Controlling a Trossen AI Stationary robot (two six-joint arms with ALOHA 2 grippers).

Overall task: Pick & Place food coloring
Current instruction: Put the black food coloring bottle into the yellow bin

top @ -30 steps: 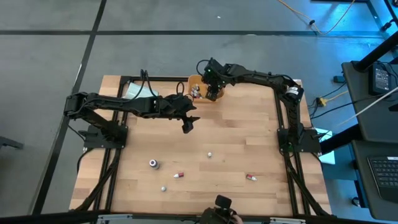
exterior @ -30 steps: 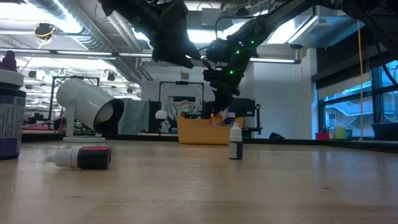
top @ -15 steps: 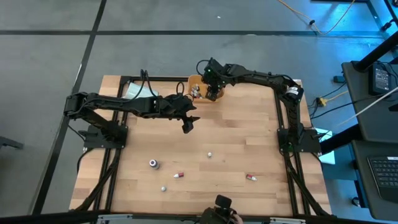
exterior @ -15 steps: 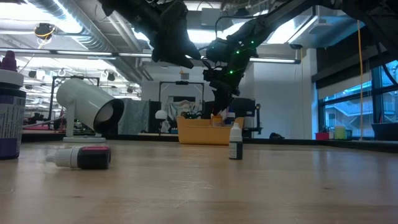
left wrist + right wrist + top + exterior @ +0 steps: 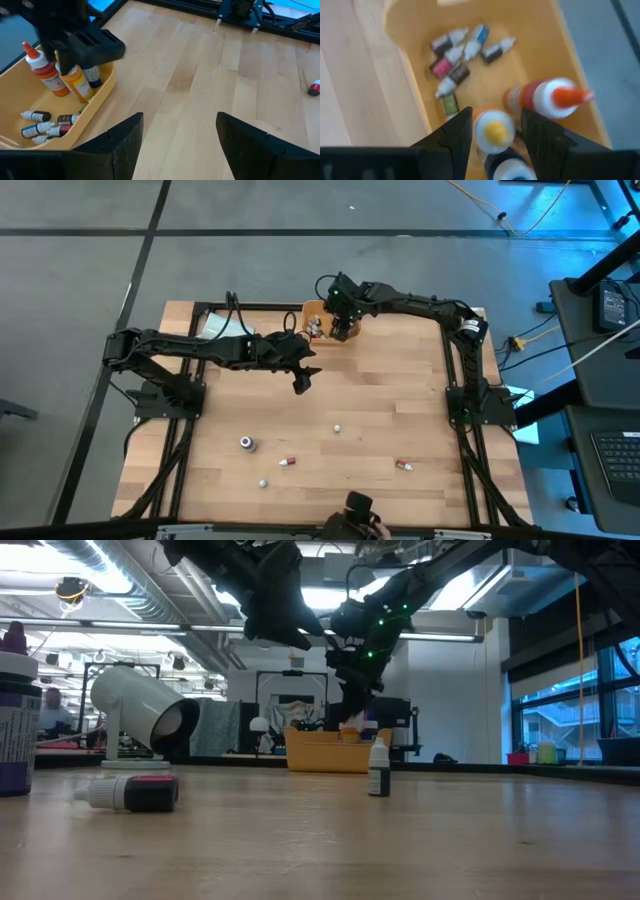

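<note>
Level across a pale wooden tabletop (image 5: 420,850). Near the left, a small vial (image 5: 128,792) on its side, white tip pointing left, dark body with a pink band. Further back, a dropper bottle (image 5: 378,769) upright, white cap over a dark body. Behind it, an orange bin (image 5: 325,751) with bottle tips showing above its rim. At the left edge, part of a tall purple bottle (image 5: 14,720). A large white cup (image 5: 145,710) lying on its side, mouth turned rightward. Two dark arms overhead; right claw (image 5: 353,710) hanging just above the bin.
</note>
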